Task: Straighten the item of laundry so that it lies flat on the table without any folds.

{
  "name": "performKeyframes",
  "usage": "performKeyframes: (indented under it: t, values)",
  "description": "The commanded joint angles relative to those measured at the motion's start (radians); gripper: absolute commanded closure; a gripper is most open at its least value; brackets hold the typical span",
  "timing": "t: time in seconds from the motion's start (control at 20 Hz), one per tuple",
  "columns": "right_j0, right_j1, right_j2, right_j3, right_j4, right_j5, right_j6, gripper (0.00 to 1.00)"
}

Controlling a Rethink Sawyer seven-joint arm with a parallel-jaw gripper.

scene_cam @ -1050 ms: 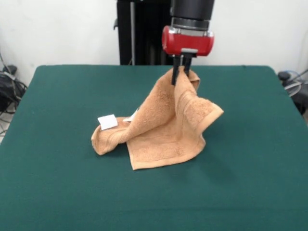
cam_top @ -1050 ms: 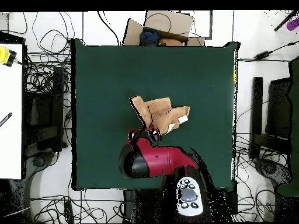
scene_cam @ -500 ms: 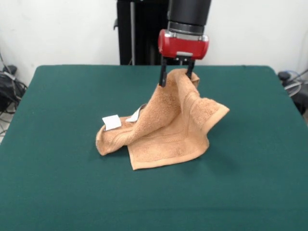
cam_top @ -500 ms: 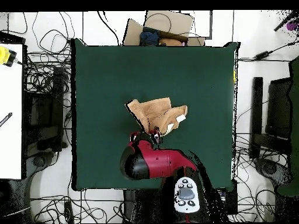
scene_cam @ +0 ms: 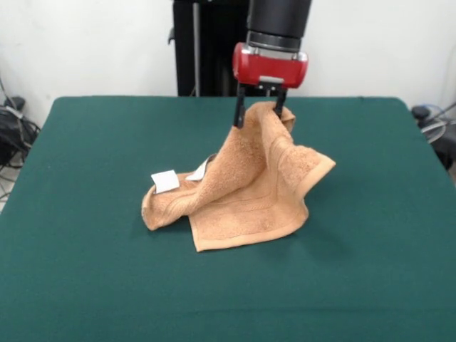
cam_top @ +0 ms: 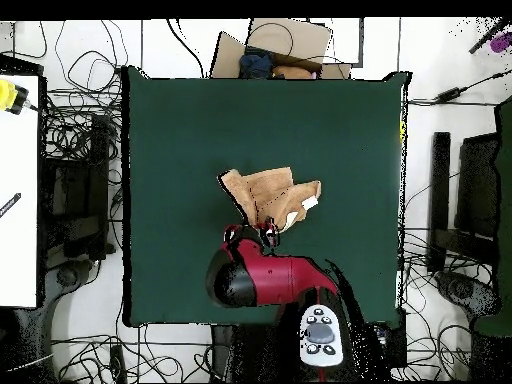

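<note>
gripper (scene_cam: 261,116): open around the towel's (scene_cam: 249,189) top corner, we see both black fingers straddling it from above
towel: standing like a tent at the open fingers, lower part crumpled on the table (scene_cam: 85,278) near its middle
label (scene_cam: 165,181): white, sticking out at 9 o'clock of the heap
overhead: red arm (cam_top: 265,280) sits at 6 o'clock of the towel (cam_top: 270,195)

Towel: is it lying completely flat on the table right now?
No: one corner of the towel is raised above the table, so it drapes in folds.
</note>
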Motion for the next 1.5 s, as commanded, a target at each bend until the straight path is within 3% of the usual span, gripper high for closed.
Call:
performKeyframes:
  t: [0.05, 0.35, 0.55, 0.7, 1.1, 1.5]
  values:
    - [0.058, -0.047, -0.039, 0.048, 0.098, 0.123, 0.217, 0.00]
    - [0.034, -0.224, 0.005, 0.049, 0.153, 0.426, 0.133, 0.00]
    - [-0.001, -0.251, 0.052, 0.003, 0.187, 0.574, 0.096, 0.00]
    - [-0.030, -0.235, 0.084, -0.030, 0.196, 0.613, 0.070, 0.00]
    - [-0.149, -0.171, 0.170, -0.032, 0.187, 0.557, 0.000, 0.00]
    - [-0.263, 0.029, 0.265, -0.092, 0.082, 0.330, -0.032, 0.00]
